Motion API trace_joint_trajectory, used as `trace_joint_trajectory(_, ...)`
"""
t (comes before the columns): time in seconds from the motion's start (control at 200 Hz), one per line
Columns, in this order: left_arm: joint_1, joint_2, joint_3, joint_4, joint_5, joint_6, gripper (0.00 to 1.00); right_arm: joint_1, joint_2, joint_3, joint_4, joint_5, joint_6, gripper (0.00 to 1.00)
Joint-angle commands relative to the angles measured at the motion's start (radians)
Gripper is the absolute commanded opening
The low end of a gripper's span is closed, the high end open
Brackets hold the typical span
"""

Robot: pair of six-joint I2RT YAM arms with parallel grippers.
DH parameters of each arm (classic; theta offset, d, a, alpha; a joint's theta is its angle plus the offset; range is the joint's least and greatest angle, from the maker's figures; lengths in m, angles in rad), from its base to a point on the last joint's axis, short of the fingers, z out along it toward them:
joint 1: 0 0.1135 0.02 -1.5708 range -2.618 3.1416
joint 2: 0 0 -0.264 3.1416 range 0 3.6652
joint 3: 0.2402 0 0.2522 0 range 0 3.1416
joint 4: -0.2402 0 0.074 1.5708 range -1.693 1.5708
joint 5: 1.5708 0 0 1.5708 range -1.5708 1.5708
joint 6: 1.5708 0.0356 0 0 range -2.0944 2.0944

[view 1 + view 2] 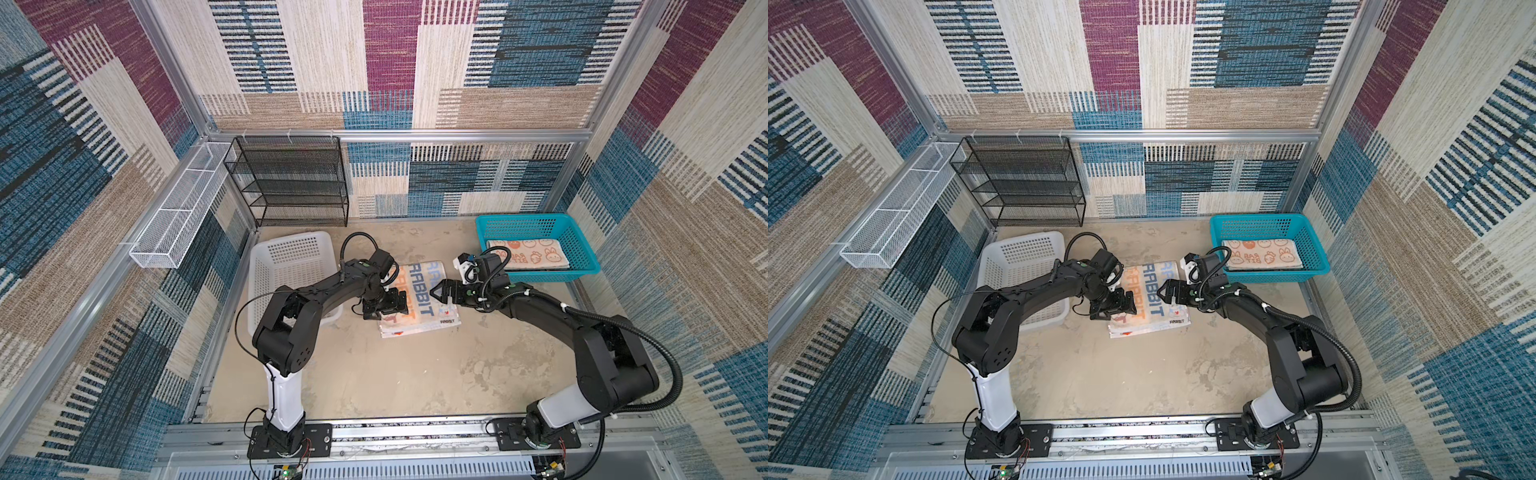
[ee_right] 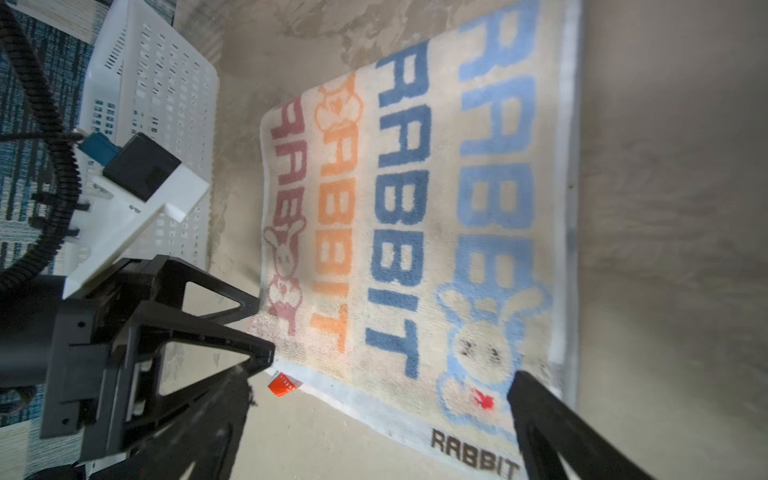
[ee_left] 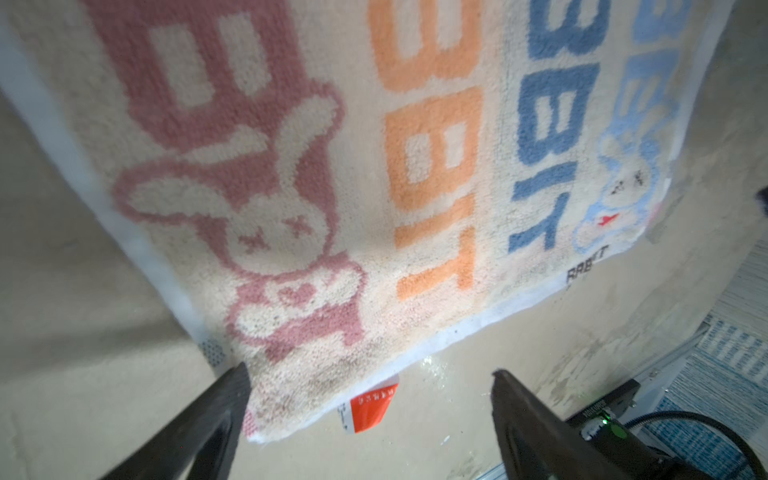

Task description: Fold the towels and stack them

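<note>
My two top views look steeply down from high above, side by side, sharing the whole worktop [image 1: 395, 374]. Wrist cameras sit close: one peers past the left claw [image 3: 372, 372], one past the right claw [image 2: 382, 374], both down onto the same RABBIT towel [image 3: 436, 166].

Folded cream terry towel with large orange-and-blue "RABBIT" lettering [image 1: 1152, 299] lies flat on the beige tabletop [image 1: 1100, 374]. Left gripper [image 1: 1128, 304] is over its left edge, right gripper [image 1: 1165, 293] over its right edge. Folded cream towel with orange rabbits [image 1: 1260, 253] lies in the teal plastic basket [image 1: 1320, 266].
</note>
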Motion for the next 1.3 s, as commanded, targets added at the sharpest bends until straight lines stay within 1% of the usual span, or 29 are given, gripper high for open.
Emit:
trace_joint_trajectory(0.0,0.002,-0.007,-0.029,0.064,0.028,-0.049,0.94,0.014,0.051,-0.002,0.092,-0.067,0.062,0.99)
trace_joint_trajectory(0.17,0.003,-0.006,-0.07,0.072,0.01,-0.044,0.95,0.011,0.11,-0.051,0.132,-0.03,0.072,0.99)
trace_joint_trajectory(0.341,0.005,0.0,-0.106,0.072,-0.011,-0.029,0.95,-0.01,0.12,-0.117,0.147,-0.008,0.062,0.99)
trace_joint_trajectory(0.561,-0.022,-0.005,-0.129,0.08,-0.01,0.008,0.95,-0.01,0.027,-0.231,0.137,0.001,0.079,0.99)
trace_joint_trajectory(0.656,-0.031,-0.041,-0.131,0.081,-0.011,0.011,0.95,-0.011,-0.038,-0.226,0.104,-0.009,0.084,0.99)
trace_joint_trajectory(0.721,-0.032,-0.09,-0.117,0.08,-0.033,0.014,0.95,-0.01,-0.069,-0.182,0.067,0.006,0.07,0.99)
trace_joint_trajectory(0.771,-0.03,-0.127,-0.08,0.069,-0.056,0.027,0.97,-0.017,-0.067,-0.123,0.039,0.009,0.055,0.99)
trace_joint_trajectory(0.806,-0.03,-0.147,-0.045,0.059,-0.078,0.035,1.0,-0.029,-0.054,-0.08,0.025,0.0,0.048,0.99)
trace_joint_trajectory(0.841,-0.023,-0.158,-0.008,0.056,-0.086,0.039,1.0,-0.043,-0.036,-0.026,0.011,-0.005,0.04,0.99)
trace_joint_trajectory(0.937,0.019,-0.153,0.064,0.107,-0.059,0.018,1.0,-0.07,0.041,0.122,-0.013,0.0,0.019,0.99)
trace_joint_trajectory(1.022,0.065,-0.089,0.154,0.128,-0.033,-0.004,1.0,-0.094,0.152,0.245,-0.012,-0.035,0.025,0.99)
trace_joint_trajectory(1.117,0.117,0.009,0.244,0.17,0.057,-0.061,1.0,-0.102,0.26,0.353,0.015,-0.067,0.047,0.99)
trace_joint_trajectory(1.232,0.136,0.112,0.338,0.196,0.091,-0.103,1.0,-0.102,0.374,0.449,0.04,-0.121,0.086,0.99)
trace_joint_trajectory(1.292,0.14,0.157,0.381,0.188,0.103,-0.117,1.0,-0.102,0.411,0.47,0.073,-0.164,0.115,0.99)
